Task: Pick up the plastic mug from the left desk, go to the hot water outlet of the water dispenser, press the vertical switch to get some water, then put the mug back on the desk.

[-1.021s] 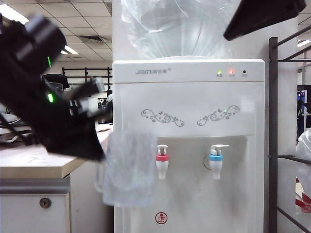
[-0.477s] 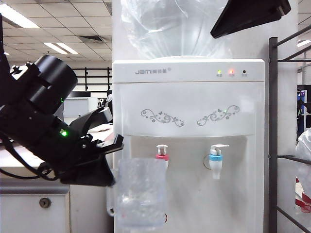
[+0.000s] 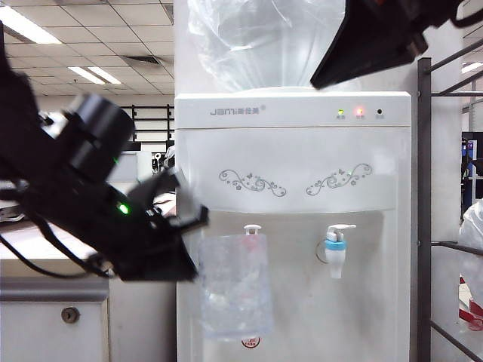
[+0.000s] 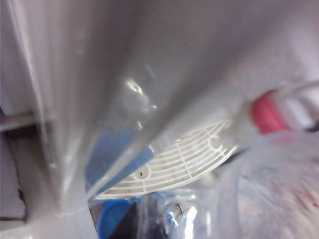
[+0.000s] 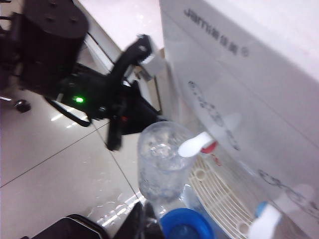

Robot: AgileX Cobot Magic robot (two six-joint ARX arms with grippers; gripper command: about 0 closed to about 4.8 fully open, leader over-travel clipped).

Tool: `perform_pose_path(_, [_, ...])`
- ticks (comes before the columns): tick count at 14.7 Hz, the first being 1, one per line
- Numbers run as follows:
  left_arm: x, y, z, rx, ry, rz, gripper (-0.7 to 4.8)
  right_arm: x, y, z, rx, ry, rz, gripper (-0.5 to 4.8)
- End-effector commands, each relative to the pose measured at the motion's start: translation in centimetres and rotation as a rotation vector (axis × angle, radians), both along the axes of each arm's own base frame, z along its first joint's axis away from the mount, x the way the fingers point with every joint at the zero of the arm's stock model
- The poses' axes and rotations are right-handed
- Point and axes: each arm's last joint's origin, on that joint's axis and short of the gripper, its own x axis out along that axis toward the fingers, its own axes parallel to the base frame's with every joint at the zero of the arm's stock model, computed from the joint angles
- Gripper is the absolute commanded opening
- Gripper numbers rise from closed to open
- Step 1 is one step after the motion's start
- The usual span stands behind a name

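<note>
While the mug (image 3: 234, 285) hangs in front of the dispenser (image 3: 294, 151), directly before the hot tap (image 3: 252, 240), the task stands near its midpoint: pickup from the desk (image 3: 45, 260) is done; pressing, filling and return remain, as far as these views show. No water stream is visible, and the mug appears empty.

Left gripper (image 3: 185, 249): just left of the dispenser's recess, jaws clamped on the mug's side away from the dispenser; the mug extends from the jaws toward the tap and sits roughly upright. In the right wrist view the mug's (image 5: 162, 159) open rim lies left of the white lever (image 5: 197, 143), whose red collar shows just behind it.

Right gripper (image 3: 362, 41): high before the dispenser's bottle (image 3: 264, 38), well above the tap, jaws fully closed and empty. Judged from this, it must descend to the switch (image 3: 252, 228) before water can flow.

Left wrist view: red collar (image 4: 266, 112) and drip grille (image 4: 174, 162) appear through the mug's clear wall.
</note>
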Motion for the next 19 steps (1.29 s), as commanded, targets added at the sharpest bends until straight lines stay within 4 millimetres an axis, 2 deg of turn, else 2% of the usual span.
perform_pose_path(1, [0.6,-0.8,-0.3,-0.008,-0.003,0.002,-0.05,0.4,0.4,0.1,0.03,-0.019,0.029,-0.05])
perform_pose_path(12, [-0.8,-2.0,-1.2,0.069,0.063,-0.007,-0.05,0.7,0.5,0.1,0.037,-0.031,0.03,-0.05])
perform_pose_path(19, [-0.4,-2.1,-0.8,0.044,0.022,0.083,-0.05,0.6,0.6,0.1,0.049,-0.025,0.049,-0.05])
